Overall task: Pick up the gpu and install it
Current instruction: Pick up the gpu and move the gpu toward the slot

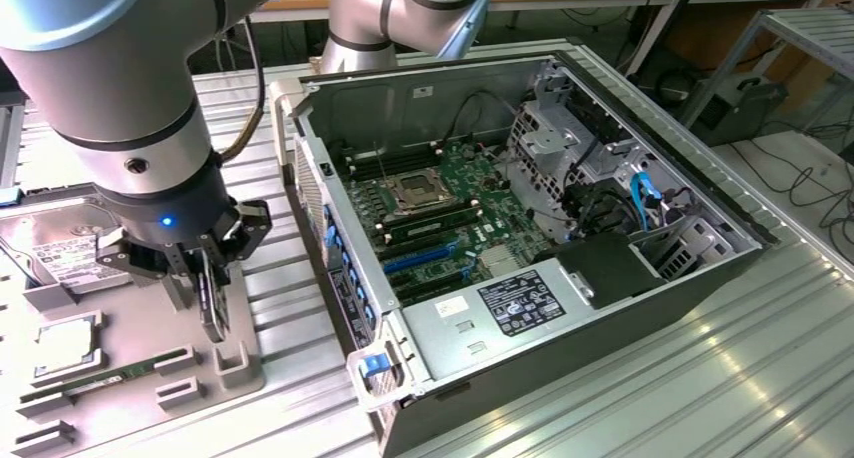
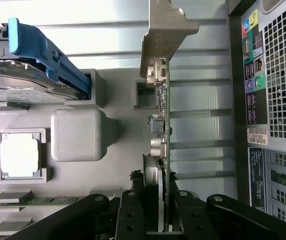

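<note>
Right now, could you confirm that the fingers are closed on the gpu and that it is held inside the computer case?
Not quite. The fingers are closed on the gpu, but it is held outside the computer case, over the grey tray beside it, as the exterior view shows.

light: bright, even | glare: streaks on ribbed metal table (image 1: 721, 378) | shadows: soft, inside computer case (image 1: 387, 118)
</note>
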Robot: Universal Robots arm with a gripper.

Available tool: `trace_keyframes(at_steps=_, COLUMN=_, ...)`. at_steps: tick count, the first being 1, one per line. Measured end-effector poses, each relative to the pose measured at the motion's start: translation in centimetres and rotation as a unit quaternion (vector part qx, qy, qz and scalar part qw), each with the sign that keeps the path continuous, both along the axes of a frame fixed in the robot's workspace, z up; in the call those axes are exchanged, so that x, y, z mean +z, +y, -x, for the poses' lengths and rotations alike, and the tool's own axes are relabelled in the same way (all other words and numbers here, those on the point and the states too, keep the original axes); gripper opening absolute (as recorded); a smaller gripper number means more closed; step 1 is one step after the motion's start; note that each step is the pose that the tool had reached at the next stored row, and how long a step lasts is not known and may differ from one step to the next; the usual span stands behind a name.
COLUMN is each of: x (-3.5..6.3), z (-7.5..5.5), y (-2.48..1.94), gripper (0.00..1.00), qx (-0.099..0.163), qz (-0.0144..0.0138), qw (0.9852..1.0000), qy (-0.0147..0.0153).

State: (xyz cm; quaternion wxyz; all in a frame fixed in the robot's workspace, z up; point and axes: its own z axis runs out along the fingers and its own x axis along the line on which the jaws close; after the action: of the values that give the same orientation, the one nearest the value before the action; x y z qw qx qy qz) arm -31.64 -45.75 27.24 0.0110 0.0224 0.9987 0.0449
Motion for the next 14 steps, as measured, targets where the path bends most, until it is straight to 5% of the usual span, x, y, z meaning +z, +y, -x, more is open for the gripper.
trace_keyframes(at_steps=14, x=1.76, z=0.0, y=-0.02, gripper=0.28, qx=0.000, qz=-0.0032, qw=1.0000, qy=0.0001)
